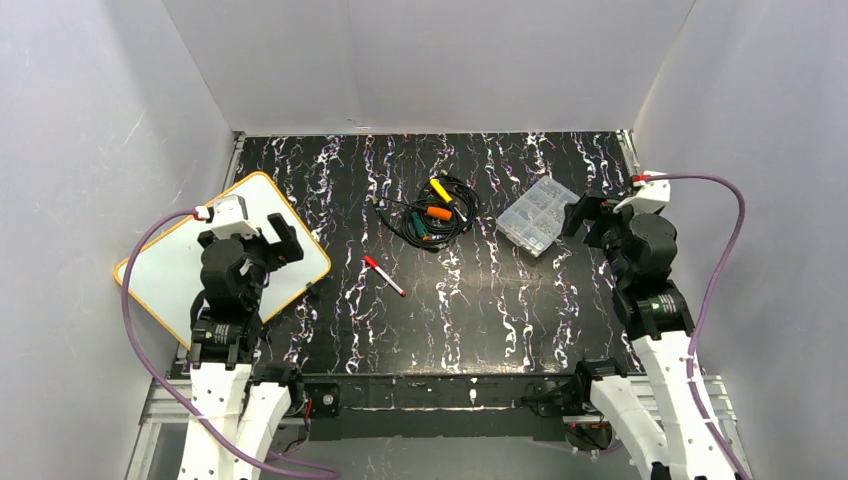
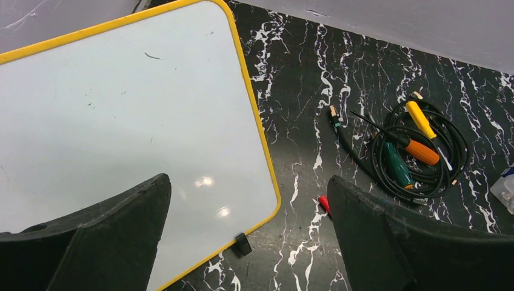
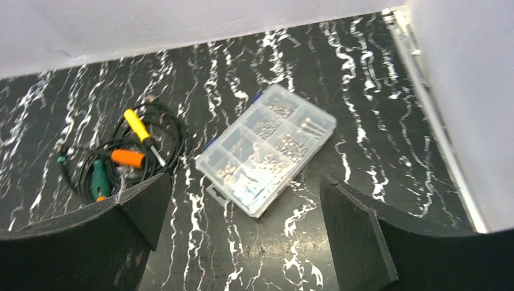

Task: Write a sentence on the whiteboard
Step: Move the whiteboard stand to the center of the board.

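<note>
Top external: whiteboard (image 1: pixel 165 275) lies askew at left

Over its near-right edge hangs the left gripper (image 2: pixel 247 194), fingers wide apart, holding nothing. The whiteboard lies flat on the table (image 1: pixel 480 330), its long axis running near-left to far-right. The right gripper (image 3: pixel 242 188), likewise spread and empty, faces the parts box (image 3: pixel 267 148).

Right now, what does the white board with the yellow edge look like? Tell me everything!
The flat rectangular white board with a thin yellow rim has rounded corners and a shiny surface. It lies on the black marbled table, at its left side, turned at an angle. No writing yet, only faint specks. A small black piece sits against its edge.
</note>
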`<state>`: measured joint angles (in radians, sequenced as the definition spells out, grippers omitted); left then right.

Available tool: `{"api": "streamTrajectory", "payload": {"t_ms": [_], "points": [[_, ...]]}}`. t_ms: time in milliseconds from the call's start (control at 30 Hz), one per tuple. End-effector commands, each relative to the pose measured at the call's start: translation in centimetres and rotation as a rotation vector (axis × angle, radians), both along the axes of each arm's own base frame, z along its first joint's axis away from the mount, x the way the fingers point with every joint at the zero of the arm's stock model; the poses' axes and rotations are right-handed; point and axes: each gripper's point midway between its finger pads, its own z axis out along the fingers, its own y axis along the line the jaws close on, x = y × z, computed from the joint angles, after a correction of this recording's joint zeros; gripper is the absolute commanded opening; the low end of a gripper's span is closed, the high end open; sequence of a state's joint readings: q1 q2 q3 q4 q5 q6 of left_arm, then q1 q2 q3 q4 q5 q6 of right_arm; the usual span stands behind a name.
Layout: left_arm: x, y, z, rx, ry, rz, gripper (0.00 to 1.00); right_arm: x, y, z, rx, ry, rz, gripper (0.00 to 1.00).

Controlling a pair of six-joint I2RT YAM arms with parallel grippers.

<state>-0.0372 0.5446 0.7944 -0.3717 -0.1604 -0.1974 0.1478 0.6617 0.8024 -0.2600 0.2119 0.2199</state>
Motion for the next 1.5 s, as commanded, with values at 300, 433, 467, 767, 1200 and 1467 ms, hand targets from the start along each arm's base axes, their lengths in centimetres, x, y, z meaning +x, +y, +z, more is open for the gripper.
{"api": "streamTrajectory", "payload": {"t_ms": [300, 433, 467, 767, 1200, 1467], "points": [[0.5, -0.7, -2.0, -0.039, 0.108, -0.018, 0.99, 1.8, 9.5, -3.9, 0.072, 0.116, 0.371, 0.96], [0.4, -1.5, -4.2, -0.130, 0.218, -0.011, 0.99, 1.1, 14.2, -5.6, 0.029, 0.141, 0.420, 0.95], [0.2, -1.8, -4.9, -0.161, 0.244, -0.007, 0.99, 0.9, 15.6, -6.1, 0.027, 0.150, 0.445, 0.95], [-2.8, -3.1, -10.8, -0.363, 0.394, 0.077, 0.83, -1.2, 26.2, -9.0, 0.012, 0.202, 0.654, 0.90], [-3.6, -4.2, -18.9, -0.241, 0.577, 0.196, 0.61, -2.9, 26.4, -10.0, 0.038, 0.196, 0.647, 0.91], [-3.2, -2.7, -21.1, -0.157, 0.592, 0.285, 0.49, -2.9, 24.3, -9.1, 0.018, 0.149, 0.587, 0.95]]}}
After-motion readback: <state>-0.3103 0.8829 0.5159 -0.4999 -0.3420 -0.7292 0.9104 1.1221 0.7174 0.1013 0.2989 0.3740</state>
